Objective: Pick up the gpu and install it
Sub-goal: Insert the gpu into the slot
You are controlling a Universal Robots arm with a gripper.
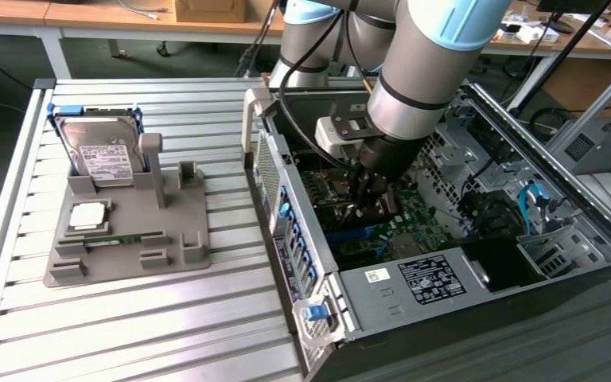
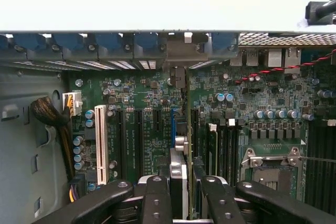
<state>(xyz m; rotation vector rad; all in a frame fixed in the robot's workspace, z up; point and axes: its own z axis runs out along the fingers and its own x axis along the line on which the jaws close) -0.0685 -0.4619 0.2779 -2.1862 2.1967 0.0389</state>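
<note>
Pincer (image 2: 184,198) grips the gpu (image 2: 178,174) edge-on above the motherboard (image 2: 147,103)

Even daylight, washed-out glare above.

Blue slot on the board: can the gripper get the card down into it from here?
Probably yes. The gripper holds the card edge-on, roughly in line with the blue slot, and no cable or part visibly crosses the path between them.
</note>
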